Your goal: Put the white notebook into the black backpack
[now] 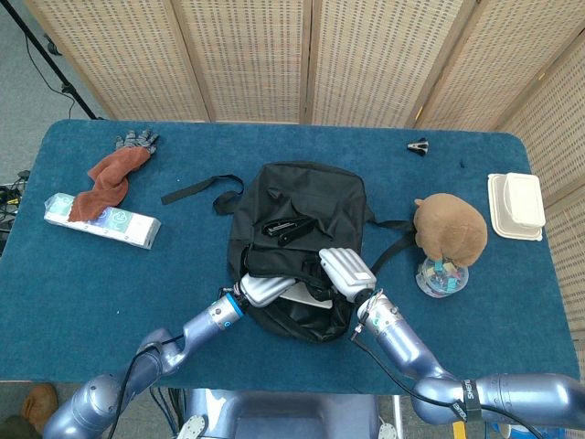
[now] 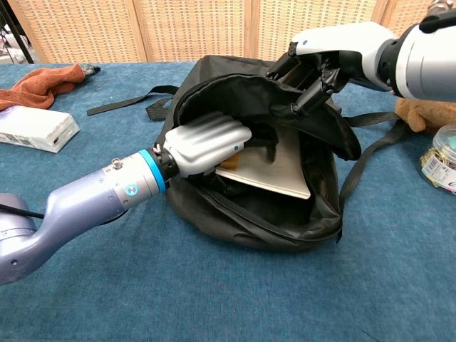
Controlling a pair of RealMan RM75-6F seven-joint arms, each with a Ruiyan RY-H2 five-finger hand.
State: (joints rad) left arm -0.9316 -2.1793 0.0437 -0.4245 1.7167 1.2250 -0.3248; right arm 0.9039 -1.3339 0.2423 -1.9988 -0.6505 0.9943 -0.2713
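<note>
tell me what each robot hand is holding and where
Right robot hand holds the black backpack by its upper opening flap. Left robot hand rests on the white notebook inside; a grip cannot be told.

Matt black woven cloth on backpack [image 2: 285, 214], smooth pale paper on notebook [image 2: 274, 167], glossy ribbed white plastic on left hand [image 2: 206, 142] and right hand [image 2: 335, 50], napped blue cloth on table [image 2: 214, 299].

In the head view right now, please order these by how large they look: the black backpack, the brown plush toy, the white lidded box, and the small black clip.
1. black backpack, clearly the largest.
2. brown plush toy.
3. white lidded box.
4. small black clip, the smallest by far.
</note>
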